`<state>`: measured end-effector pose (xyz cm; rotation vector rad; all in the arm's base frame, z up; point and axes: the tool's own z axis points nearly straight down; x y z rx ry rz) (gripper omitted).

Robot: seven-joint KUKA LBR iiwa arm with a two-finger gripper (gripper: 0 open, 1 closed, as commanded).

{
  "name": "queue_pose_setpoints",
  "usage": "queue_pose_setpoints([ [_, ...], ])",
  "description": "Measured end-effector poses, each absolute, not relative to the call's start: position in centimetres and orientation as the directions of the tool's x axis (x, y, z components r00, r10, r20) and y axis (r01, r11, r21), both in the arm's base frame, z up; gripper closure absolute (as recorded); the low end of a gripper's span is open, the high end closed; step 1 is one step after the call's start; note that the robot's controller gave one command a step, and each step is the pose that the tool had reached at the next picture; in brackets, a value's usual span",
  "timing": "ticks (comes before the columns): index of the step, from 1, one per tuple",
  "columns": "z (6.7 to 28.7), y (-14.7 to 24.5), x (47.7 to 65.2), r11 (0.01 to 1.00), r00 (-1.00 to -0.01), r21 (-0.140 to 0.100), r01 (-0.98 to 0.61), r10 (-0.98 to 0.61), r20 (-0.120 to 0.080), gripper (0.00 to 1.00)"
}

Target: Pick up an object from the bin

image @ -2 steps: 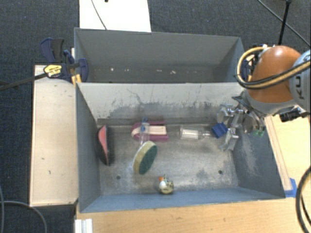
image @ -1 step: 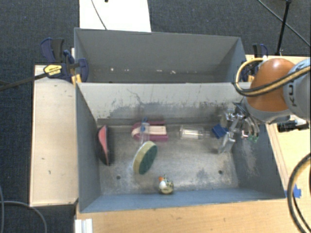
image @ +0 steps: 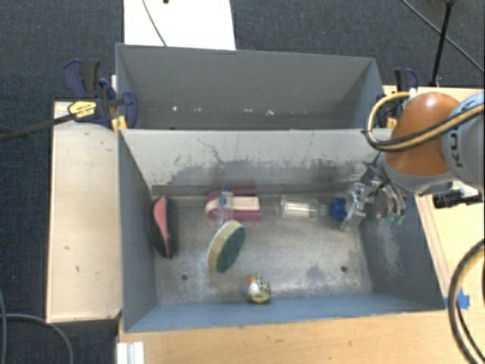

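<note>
Camera view looks down into the grey metal bin [image: 242, 156], where the arm's claw [image: 362, 203] hangs low at the 3 o'clock side of the floor, close to the right wall. Whether the claw is released or clenched cannot be told from here, and nothing can be made out in its grasp. Nearest to it, at about 2 o'clock on the floor and just beside the claw's tip, lies a small blue object [image: 338, 209]; whether the two touch cannot be told. It is the likeliest thing to pick. It looks small, hard and light, probably moulded plastic, so it should lift with little effort but could skid on the bare metal or slip from a loose pinch. The best hold would be across its narrow middle from straight above, clear of the back wall. Just to its 9 o'clock side lies a clear plastic bottle [image: 298, 208] on its side, smooth and apt to roll if nudged. Further along the back wall at 11 o'clock is a pink and white object [image: 233, 205]. A round disc with a green face [image: 226, 246] leans near the centre, a pink and black pad [image: 161, 226] stands against the left wall at 9 o'clock, and a small round yellowish trinket [image: 258, 289] sits at 6 o'clock by the front wall, all well apart from the claw.
</note>
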<state>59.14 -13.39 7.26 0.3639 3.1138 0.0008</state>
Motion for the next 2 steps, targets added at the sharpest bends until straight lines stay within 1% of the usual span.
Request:
queue_pose_setpoints([
  [1, 14.8, -13.2, 54.5, 0.974, -0.974, 0.0, 0.227, 0.227, -0.005, 1.0],
  [2, 24.2, -11.8, 56.7, 0.962, -0.962, 0.002, 0.272, 0.272, -0.012, 1.0],
])
